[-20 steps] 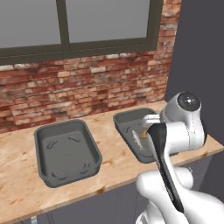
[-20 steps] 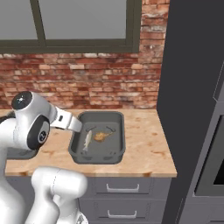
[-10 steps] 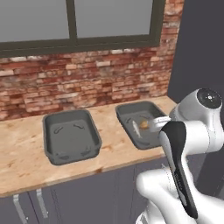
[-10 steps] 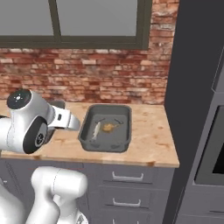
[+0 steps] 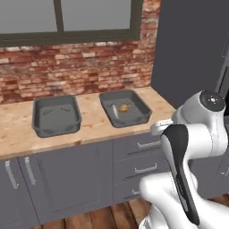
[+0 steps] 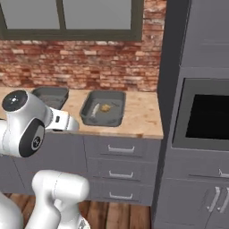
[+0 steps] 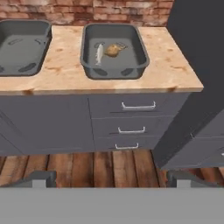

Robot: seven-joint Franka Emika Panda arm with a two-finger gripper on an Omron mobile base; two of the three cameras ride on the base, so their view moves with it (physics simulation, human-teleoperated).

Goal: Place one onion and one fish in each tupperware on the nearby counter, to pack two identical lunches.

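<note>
Tan wood-grain counter [image 5: 96, 127] is recorded across the middle of the left base view, over dark grey cabinets [image 5: 62, 179] with silver bar handles. Two dark grey tupperware trays are set on it, apart from each other. The left tupperware [image 5: 56, 115] sits at centre left of that view, and nothing can be made out inside it. The right tupperware [image 5: 125, 107] sits just right of centre and holds a silvery fish [image 7: 99, 53] with a brownish onion [image 7: 113, 49] just beside it, both seen clearly at the upper centre of the hand view. The same tray appears at centre left of the right base view [image 6: 103, 108], with the other tray [image 6: 50, 95] partly hidden behind the arm.

Against the frames of half a second and one second ago, the whole scene is seen to have shifted and shrunk in both base views: cabinet fronts, drawers and wooden floor [image 7: 100, 164] are now in sight, so the base has drawn back from the counter. No displacement of the trays or their contents is noted.

The jaws [image 7: 113, 178] are recorded at the bottom of the hand view, spread wide with nothing between them, well apart from the counter.
</note>
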